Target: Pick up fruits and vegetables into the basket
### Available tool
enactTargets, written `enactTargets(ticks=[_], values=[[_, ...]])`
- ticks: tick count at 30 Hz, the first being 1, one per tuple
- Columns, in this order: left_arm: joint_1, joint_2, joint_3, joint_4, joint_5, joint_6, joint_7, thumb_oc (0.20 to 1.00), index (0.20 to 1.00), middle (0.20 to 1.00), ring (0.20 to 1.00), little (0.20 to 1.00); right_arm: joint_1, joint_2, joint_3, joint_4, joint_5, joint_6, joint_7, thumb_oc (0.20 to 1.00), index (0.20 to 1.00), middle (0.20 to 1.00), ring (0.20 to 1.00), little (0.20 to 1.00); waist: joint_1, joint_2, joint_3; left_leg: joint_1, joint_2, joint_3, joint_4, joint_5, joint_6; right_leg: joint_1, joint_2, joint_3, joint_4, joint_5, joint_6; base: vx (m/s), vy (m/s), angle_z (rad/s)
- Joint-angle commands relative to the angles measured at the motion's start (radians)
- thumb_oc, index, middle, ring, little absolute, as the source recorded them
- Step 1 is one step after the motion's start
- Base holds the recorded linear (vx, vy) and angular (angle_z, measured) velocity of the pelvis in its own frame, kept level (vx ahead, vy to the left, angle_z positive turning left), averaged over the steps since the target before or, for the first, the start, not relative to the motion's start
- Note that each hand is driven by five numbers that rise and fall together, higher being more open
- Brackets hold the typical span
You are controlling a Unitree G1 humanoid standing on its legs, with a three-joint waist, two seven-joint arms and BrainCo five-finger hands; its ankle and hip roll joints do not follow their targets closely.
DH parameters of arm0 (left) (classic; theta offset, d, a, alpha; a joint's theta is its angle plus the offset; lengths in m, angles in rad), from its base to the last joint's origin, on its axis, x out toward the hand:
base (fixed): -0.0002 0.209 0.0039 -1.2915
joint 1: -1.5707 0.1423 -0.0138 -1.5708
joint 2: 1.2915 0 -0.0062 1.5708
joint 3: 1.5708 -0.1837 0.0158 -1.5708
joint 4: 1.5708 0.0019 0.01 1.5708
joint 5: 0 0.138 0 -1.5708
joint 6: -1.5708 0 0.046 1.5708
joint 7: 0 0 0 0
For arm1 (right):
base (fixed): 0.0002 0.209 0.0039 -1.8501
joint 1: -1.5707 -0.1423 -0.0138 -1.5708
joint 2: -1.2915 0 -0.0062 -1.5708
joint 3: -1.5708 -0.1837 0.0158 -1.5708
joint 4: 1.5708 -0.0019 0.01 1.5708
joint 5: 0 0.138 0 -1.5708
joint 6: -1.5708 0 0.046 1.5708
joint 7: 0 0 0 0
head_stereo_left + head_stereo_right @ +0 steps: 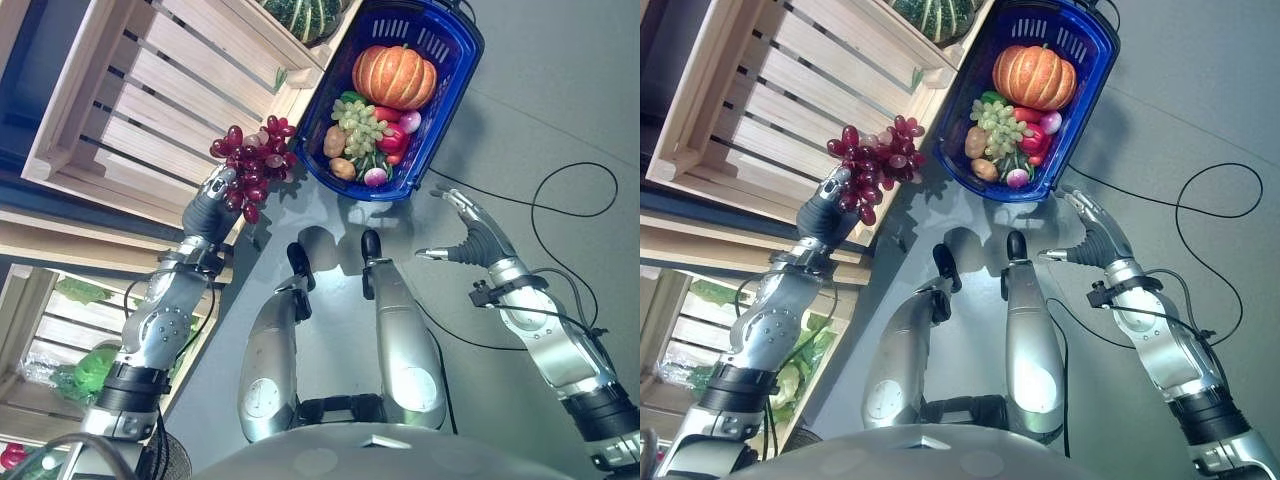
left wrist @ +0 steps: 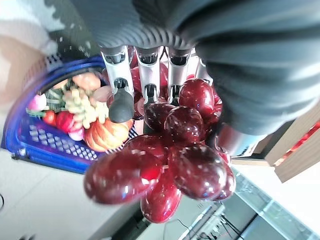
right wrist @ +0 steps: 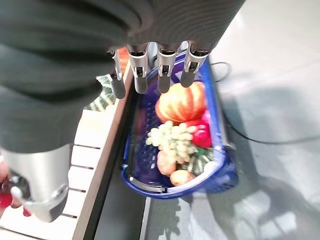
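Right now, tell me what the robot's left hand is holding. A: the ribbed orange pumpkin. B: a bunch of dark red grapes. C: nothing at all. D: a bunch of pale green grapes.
B: the left hand has its fingers curled round the bunch of dark red grapes, held beside the blue plastic basket, where the ribbed orange pumpkin and pale green grapes already lie.

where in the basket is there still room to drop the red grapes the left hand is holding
The blue basket is bare at its far end beyond the pumpkin, and along the wall nearest the wooden crate. The near end is crowded: green grapes, red pieces and small round produce. The left hand holds the red grapes beside the crate-side rim.
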Motion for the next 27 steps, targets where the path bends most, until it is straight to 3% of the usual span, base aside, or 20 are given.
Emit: enactTargets(ticks=[1,10,15,22,27], values=[[-0.004,0.005,-0.021,-0.1,-0.05,-0.018,-0.045,0.2,0.2,0.2,0.2,0.2,-0.056,-0.004,0.045,-0.04,-0.068,-0.005,-0.063,1.0,1.0,1.0,1.0,1.0,0.001,0.0,-0.051,0.024,-0.095,0.011,0.09,-0.16,0.088,0.081,0.005,-0.052,-0.062,-0.022,0.04,0.0,-0.033,0.05],[-0.073,0.006,-0.108,-0.125,-0.076,0.102,-0.044,0.2,0.2,0.2,0.2,0.2,-0.305,0.04,0.218,-0.006,-0.152,0.139,-0.074,1.0,1.0,1.0,1.0,1.0,0.044,0.005,-0.051,0.068,-0.111,-0.018,0.088,-0.165,0.092,0.145,-0.015,-0.078,-0.083,-0.013,0.043,0.01,-0.052,0.12],[-0.11,-0.019,-0.164,-0.117,-0.109,0.145,-0.038,0.2,0.2,0.2,0.2,0.2,-0.421,0.095,0.301,0.034,-0.158,0.182,-0.089,1.0,1.0,1.0,1.0,1.0,0.062,0.012,-0.051,0.089,-0.118,-0.029,0.082,-0.163,0.092,0.169,-0.026,-0.091,-0.091,-0.007,0.041,0.01,-0.029,0.09],[-0.139,-0.04,-0.227,-0.102,-0.154,0.196,-0.048,0.2,0.2,0.2,0.2,0.2,-0.52,0.151,0.378,0.061,-0.122,0.189,-0.092,1.0,1.0,1.0,1.0,1.0,0.082,0.015,-0.051,0.103,-0.122,-0.04,0.073,-0.156,0.09,0.19,-0.033,-0.102,-0.106,0.007,0.04,0.0,-0.026,0.06],[-0.161,-0.049,-0.283,-0.086,-0.146,0.24,-0.094,0.2,0.2,0.2,0.2,0.2,-0.573,0.188,0.434,0.081,-0.07,0.154,-0.067,1.0,1.0,1.0,1.0,1.0,0.093,0.016,-0.051,0.108,-0.125,-0.048,0.074,-0.157,0.088,0.199,-0.038,-0.112,-0.11,0.012,0.038,-0.01,-0.025,0.07]])
